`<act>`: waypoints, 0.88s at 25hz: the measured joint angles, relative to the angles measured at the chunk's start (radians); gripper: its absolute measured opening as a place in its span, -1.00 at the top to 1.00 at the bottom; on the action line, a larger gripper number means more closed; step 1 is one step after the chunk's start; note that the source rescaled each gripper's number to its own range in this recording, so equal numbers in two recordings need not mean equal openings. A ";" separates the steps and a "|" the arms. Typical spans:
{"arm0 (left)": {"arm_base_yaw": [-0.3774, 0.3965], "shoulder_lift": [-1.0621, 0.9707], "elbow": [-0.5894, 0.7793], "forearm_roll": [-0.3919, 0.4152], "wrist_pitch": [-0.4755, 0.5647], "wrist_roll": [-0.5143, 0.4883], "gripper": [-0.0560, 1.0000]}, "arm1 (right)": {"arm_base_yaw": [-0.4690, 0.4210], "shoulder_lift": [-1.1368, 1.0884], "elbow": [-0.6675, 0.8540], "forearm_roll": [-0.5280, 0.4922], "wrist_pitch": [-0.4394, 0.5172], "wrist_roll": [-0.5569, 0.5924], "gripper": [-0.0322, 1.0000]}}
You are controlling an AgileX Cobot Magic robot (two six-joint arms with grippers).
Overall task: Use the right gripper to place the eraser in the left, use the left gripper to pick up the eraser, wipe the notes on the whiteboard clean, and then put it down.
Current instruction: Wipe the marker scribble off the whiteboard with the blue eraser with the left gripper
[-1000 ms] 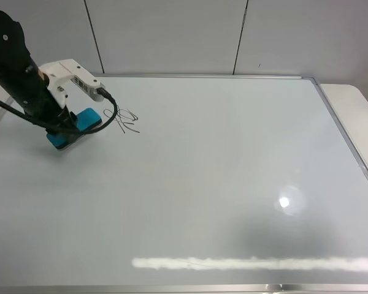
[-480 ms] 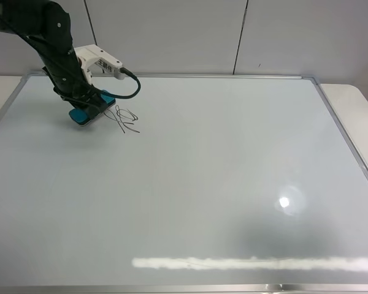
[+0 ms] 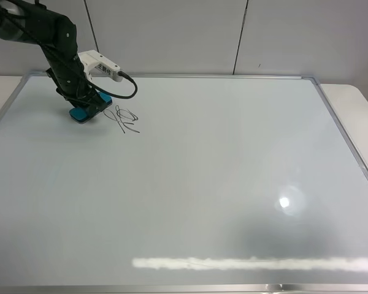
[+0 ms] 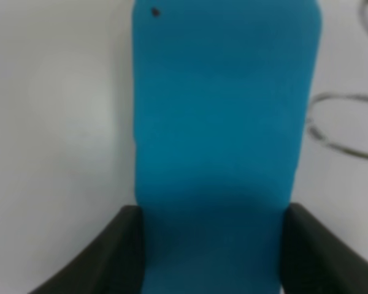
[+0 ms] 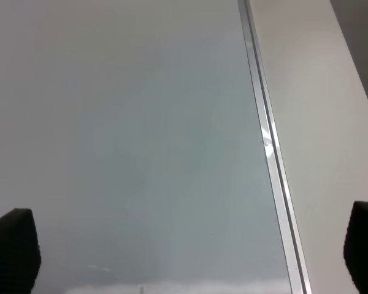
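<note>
The teal-blue eraser (image 3: pixel 88 108) rests on the whiteboard (image 3: pixel 221 184) near its far left corner, clamped in my left gripper (image 3: pixel 86 103). Black notes (image 3: pixel 126 119) lie just to the right of the eraser, a small gap away. In the left wrist view the eraser (image 4: pixel 224 135) fills the middle, with a black finger (image 4: pixel 110 251) against each of its long sides; a stroke of the notes (image 4: pixel 340 128) curves beside it. My right gripper (image 5: pixel 184 257) is out of the high view; its wrist view shows widely spread fingertips (image 5: pixel 12 248) with nothing between them, above bare whiteboard (image 5: pixel 141 135).
The board's silver frame (image 5: pixel 267 147) runs past the right gripper, with pale table (image 5: pixel 325 122) beyond it. A black cable (image 3: pixel 126 89) loops off the left arm's white housing (image 3: pixel 101 66). Grey wall panels stand behind the board. Lamp glare streaks the near edge.
The left arm carried the eraser up the board from the left edge to a spot just left of the notes, then shifted slightly left in the last half second. The notes look unchanged.
</note>
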 joint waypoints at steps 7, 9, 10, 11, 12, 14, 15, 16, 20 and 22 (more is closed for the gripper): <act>-0.004 0.001 -0.002 -0.044 0.009 0.036 0.84 | 0.000 0.000 0.000 0.000 0.000 0.000 -1.00; -0.013 0.003 -0.003 -0.084 0.017 0.070 0.84 | 0.000 0.000 0.000 0.000 0.000 0.000 -1.00; -0.022 0.004 -0.003 -0.103 0.022 0.083 0.84 | 0.000 0.000 0.000 0.000 0.000 0.000 -1.00; -0.034 0.005 -0.003 -0.117 0.030 0.088 0.84 | 0.000 0.000 0.000 0.000 0.000 0.000 -1.00; -0.046 0.008 -0.005 -0.126 0.037 0.093 0.84 | 0.000 0.000 0.000 0.000 0.000 0.000 -1.00; -0.084 0.010 -0.006 -0.134 0.047 0.094 0.84 | 0.000 0.000 0.000 0.000 0.000 0.000 -1.00; -0.108 0.011 -0.007 -0.134 0.052 0.091 0.84 | 0.000 0.000 0.000 0.000 0.000 0.000 -1.00; -0.129 0.013 -0.008 -0.134 0.054 0.083 0.84 | 0.000 0.000 0.000 0.000 0.000 0.000 -1.00; -0.232 0.022 -0.011 -0.131 0.048 0.026 0.84 | 0.000 0.000 0.000 0.000 0.000 0.000 -1.00; -0.282 0.025 -0.012 -0.129 0.043 -0.003 0.84 | 0.000 0.000 0.000 0.000 0.000 0.000 -1.00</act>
